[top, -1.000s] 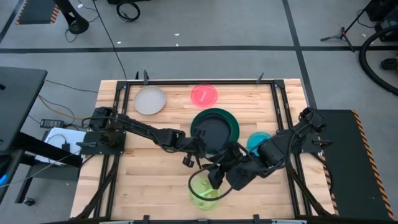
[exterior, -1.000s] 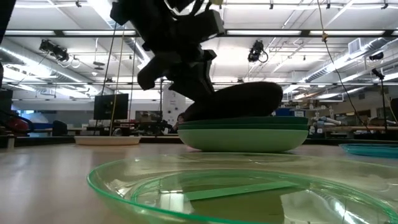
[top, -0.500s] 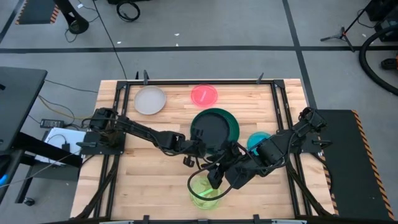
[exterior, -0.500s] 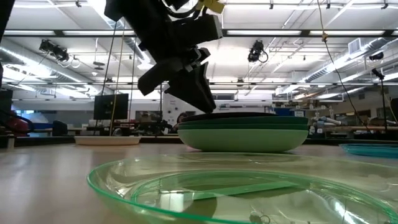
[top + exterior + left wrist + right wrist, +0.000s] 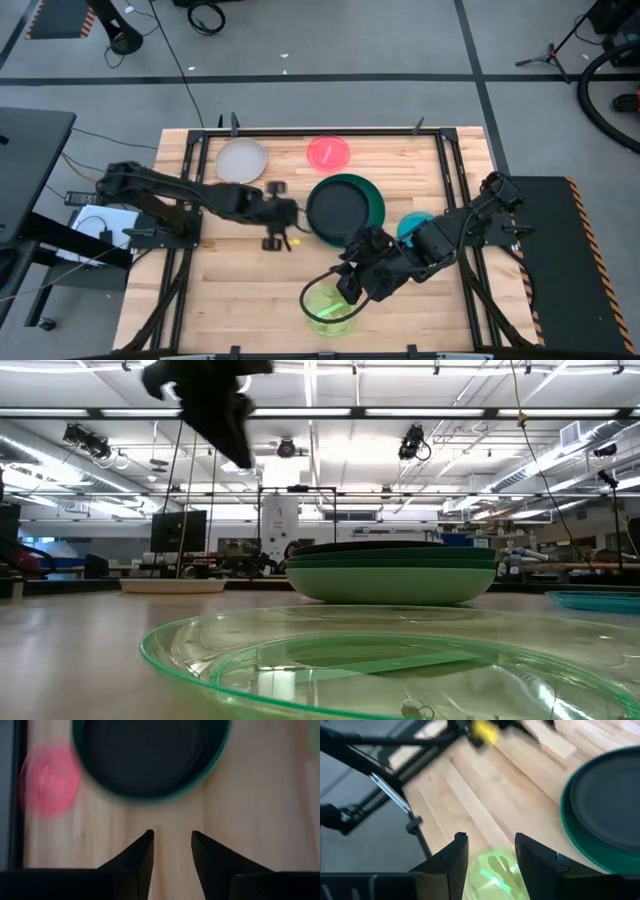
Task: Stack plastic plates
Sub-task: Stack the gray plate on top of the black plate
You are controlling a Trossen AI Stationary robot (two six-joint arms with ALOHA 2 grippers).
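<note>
A black plate (image 5: 343, 207) lies level on top of the stacked green plates (image 5: 376, 200) at the table's middle; the low view shows the stack (image 5: 390, 575) resting on the wood. My left gripper (image 5: 292, 212) is open just left of the stack, raised above the table, with bare wood between its fingers (image 5: 142, 855). My right gripper (image 5: 347, 288) is open over the far edge of the yellow-green plate (image 5: 330, 306), which lies flat near the front edge (image 5: 495, 870). A pink plate (image 5: 329, 152) and a light grey plate (image 5: 241, 161) lie at the back. My right arm partly hides a cyan plate (image 5: 413, 226).
A black metal frame (image 5: 300, 131) runs round the tabletop's edges. Bare wood lies at the front left (image 5: 240, 300) and the back right (image 5: 410, 165). Cables and a box sit off the table's left side (image 5: 95, 220).
My left gripper has opened and let go of the black plate, then drawn back toward the table's left edge and upward. The plate, tilted a second ago, now lies level on the green stack.
</note>
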